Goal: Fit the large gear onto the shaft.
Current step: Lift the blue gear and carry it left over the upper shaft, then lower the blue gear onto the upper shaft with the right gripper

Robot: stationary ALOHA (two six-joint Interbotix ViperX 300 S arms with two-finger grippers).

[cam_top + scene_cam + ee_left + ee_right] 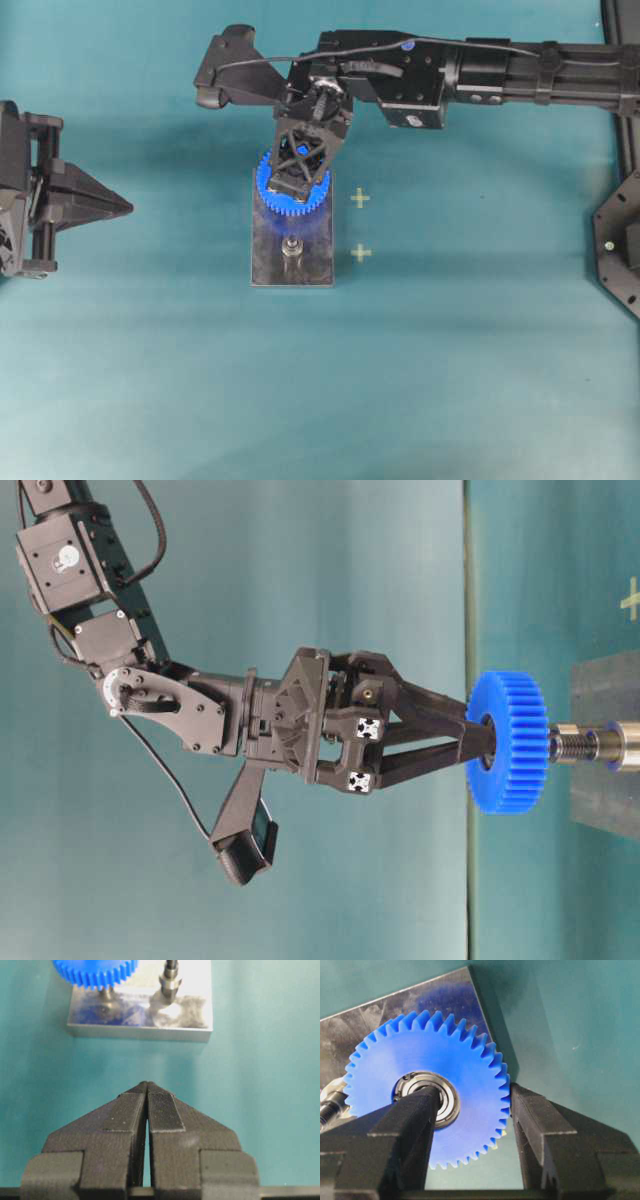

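The blue-green table (150,380) was bare around the left gripper (128,207), which waited at the left with its fingers pressed together on nothing. In the middle, the right gripper (470,1110) held the large gear (290,182), one finger in its hub hole and one on its teeth, above the grey plate (292,270). The gear seemed only partly on the shaft (585,745); tipped or off-centre, it could have jammed or slipped loose.

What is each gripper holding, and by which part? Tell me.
The right gripper holds the large gear: one of its fingers is in the bearing hub's bore, the other against the toothed rim. The left gripper is shut on nothing.
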